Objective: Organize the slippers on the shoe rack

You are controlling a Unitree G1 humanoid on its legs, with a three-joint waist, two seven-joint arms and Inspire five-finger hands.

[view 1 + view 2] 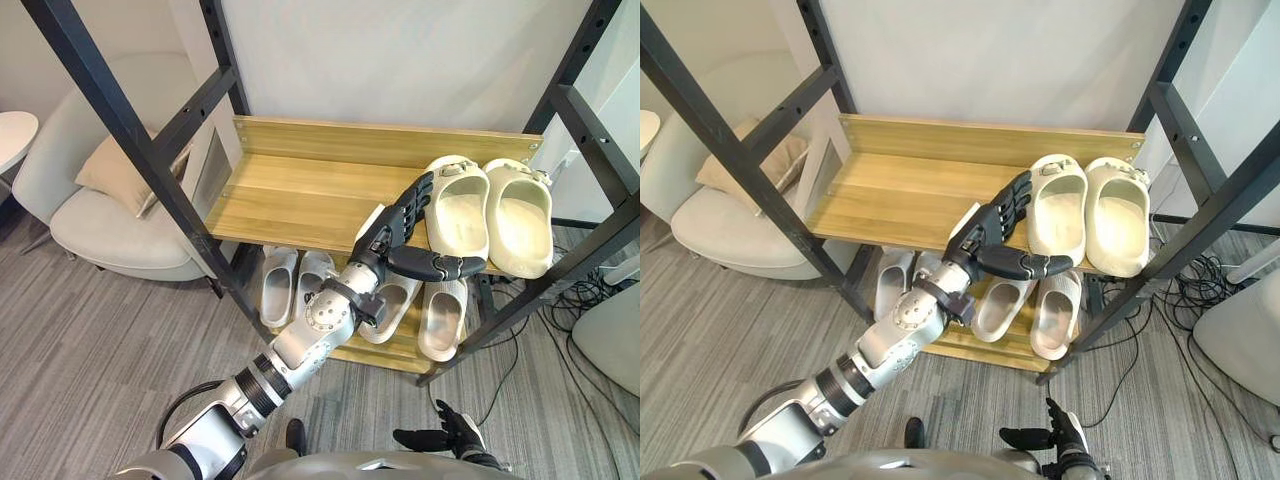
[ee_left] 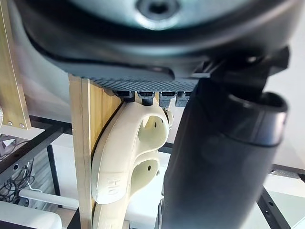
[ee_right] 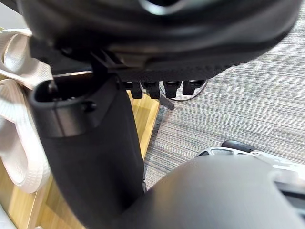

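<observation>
A pair of cream slippers stands on the right of the rack's upper wooden shelf [image 1: 300, 190]: one [image 1: 457, 205] beside the other [image 1: 520, 215]. My left hand [image 1: 403, 222] is open above the shelf's front edge. Its straight fingers reach the left side of the nearer slipper [image 2: 128, 157] and its thumb points right below that slipper's heel. Several more pale slippers [image 1: 277, 285] [image 1: 443, 318] lie on the lower shelf. My right hand [image 1: 447, 435] hangs low over the carpet, open and holding nothing; pale slippers [image 3: 19, 143] show past it in the right wrist view.
Black metal posts [image 1: 130, 135] frame the rack on both sides. A grey armchair [image 1: 100, 235] with a beige cushion stands to the left, with a white round table [image 1: 12, 135] beyond it. Cables [image 1: 585, 290] lie on the carpet at the right.
</observation>
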